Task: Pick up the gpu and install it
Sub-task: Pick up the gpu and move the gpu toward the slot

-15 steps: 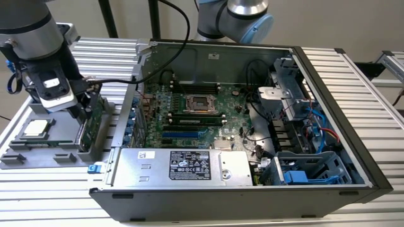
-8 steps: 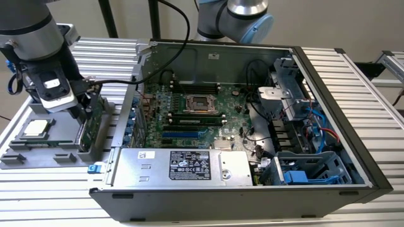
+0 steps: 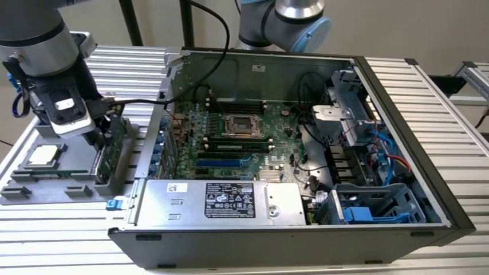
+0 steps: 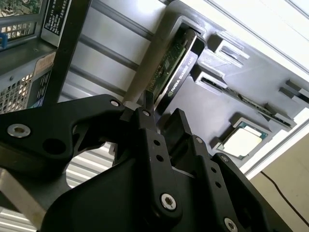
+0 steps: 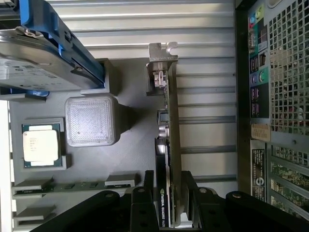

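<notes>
Straddling the top edge of the gpu [image 5: 173, 121], the black gripper [image 5: 168, 187] sits around the card in both wrist views. Whether it is clenched on the card or merely set about it, I cannot tell. The gpu stands on edge in a slot of the grey holder [image 5: 130, 140], which sits beside the computer case [image 3: 267, 246] on the exterior view's left.

The card is a thin green board with a black cooler block on one face. A silver bracket closes the end away from the gripper, with a notched tab bent over at its tip. White lettering runs along the cooler's black edge, close to the gripper.

Further along the holder are a square processor [image 5: 42, 145], with fine print on its metal lid, and a silver hard drive [image 5: 38, 63] with blue rails.

Beyond, the open case shows the green motherboard [image 3: 237, 137] and a power supply [image 3: 221, 199] carrying a small white label and a larger black one. Small coloured port sockets sit beside the perforated part of the case's rear panel [image 5: 285, 72].
</notes>
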You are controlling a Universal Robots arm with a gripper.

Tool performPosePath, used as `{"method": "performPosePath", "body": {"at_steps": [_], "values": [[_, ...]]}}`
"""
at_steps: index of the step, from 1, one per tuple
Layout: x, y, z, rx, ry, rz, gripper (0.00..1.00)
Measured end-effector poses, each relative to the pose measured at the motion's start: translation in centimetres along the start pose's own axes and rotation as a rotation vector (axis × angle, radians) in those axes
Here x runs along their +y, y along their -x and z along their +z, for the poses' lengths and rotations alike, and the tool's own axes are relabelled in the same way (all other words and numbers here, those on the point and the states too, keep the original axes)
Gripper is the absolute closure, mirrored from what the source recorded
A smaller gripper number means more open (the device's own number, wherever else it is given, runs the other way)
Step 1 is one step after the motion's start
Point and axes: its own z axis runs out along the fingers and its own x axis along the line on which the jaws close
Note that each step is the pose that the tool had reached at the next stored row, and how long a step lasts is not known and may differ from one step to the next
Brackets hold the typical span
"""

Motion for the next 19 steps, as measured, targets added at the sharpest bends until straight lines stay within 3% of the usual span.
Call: {"method": "performPosePath", "body": {"at_steps": [19], "values": [[-0.02, -0.01, 0.40, 0.0000, 0.0000, 0.000, 0.00]]}}
